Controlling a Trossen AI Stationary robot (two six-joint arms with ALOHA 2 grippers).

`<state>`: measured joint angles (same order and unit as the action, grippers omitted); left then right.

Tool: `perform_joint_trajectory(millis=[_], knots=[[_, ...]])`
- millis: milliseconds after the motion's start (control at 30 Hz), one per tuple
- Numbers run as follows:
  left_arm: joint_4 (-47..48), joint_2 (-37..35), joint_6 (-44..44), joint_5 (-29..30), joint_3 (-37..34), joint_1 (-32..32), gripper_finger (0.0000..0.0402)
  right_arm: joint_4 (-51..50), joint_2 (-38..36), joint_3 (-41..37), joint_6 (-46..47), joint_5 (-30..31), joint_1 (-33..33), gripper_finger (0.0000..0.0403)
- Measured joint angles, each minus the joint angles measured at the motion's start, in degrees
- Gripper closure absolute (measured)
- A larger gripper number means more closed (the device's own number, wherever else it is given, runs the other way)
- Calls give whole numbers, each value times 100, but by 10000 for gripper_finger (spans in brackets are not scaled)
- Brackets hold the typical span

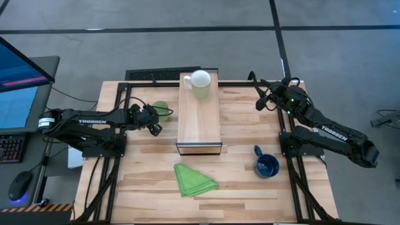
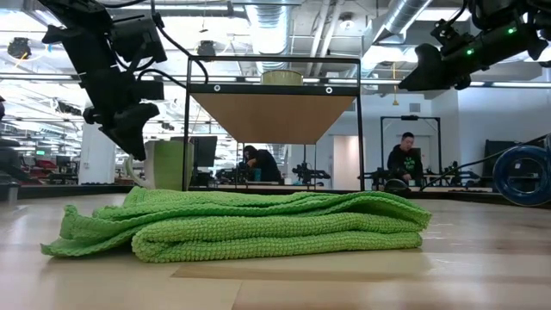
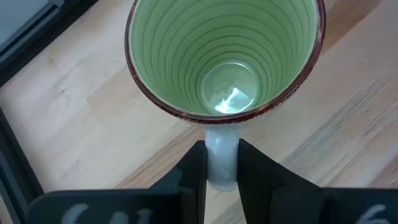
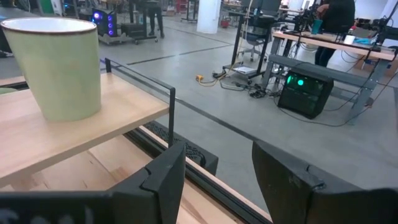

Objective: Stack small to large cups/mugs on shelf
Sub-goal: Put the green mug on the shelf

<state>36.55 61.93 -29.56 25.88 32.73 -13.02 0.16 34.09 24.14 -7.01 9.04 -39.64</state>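
Note:
A small light green mug, white inside, stands on the far end of the light-wood shelf; it also shows in the right wrist view. A light green mug with a white handle stands upright on the table left of the shelf. My left gripper is shut on it. A dark blue mug stands on the table near the right front. My right gripper is open and empty, right of the shelf's far end. My left gripper pinches the green mug's white handle between its two fingers. The fingers come from above, slanting in from the table's left. The mug is upright, mouth up; in the low view its base looks down at the tabletop.
A folded green cloth lies in front of the shelf's near end and fills the low view's foreground. A black frame runs along the table's edges. The shelf top near of the green mug is bare. People sit in the room beyond.

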Motion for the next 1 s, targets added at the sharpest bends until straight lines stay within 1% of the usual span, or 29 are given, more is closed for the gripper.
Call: perform_joint_trajectory(millis=[267, 567, 833, 1000], knots=[[-1, 0, 7, 4, 0, 0, 354, 0, 0, 0, 0, 0, 0, 193], [-13, 8, 361, 70, 52, 0, 354, -2, 0, 0, 0, 0, 0, 193], [19, 9, 866, -9, 557, 0, 354, 0, 0, 0, 0, -2, 0, 193], [502, 9, 1083, -1, 1103, 2, 354, -2, 0, 0, 0, -2, 0, 193]])
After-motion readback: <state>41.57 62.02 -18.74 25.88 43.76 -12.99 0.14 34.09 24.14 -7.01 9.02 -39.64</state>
